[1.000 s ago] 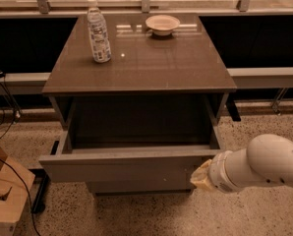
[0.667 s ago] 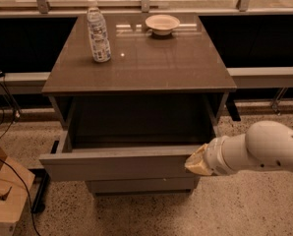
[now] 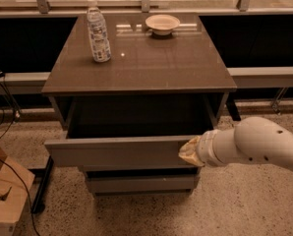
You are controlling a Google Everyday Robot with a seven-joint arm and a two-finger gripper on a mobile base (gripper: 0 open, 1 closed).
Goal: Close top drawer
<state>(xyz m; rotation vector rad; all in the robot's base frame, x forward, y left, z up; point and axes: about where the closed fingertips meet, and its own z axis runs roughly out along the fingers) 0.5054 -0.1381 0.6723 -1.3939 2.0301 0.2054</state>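
Since a second ago your end effector (image 3: 190, 151) has come up and to the left, and the top drawer (image 3: 117, 153) has slid part of the way back into the desk (image 3: 141, 65), though it still stands out well past the front edge. You now have the end effector against the right end of the drawer's flat front panel, touching it or nearly so. It shows only as a pale tan lump at the tip of the white arm (image 3: 254, 141), and you cannot tell whether it is spread or pressed together. The arm itself is cut off at the right edge of the view. Inside the drawer everything lies in shadow under the desk top, so you cannot make out its floor or whether anything is in it. Two lower drawer fronts show beneath it, the upper one mostly hidden by the open drawer's panel. On the desk top you have one clear plastic bottle (image 3: 98, 31) standing upright near the back left and one shallow bowl (image 3: 162, 23) at the back centre, the two well apart. One wooden box (image 3: 4, 200) at the lower left is cut off by the frame.
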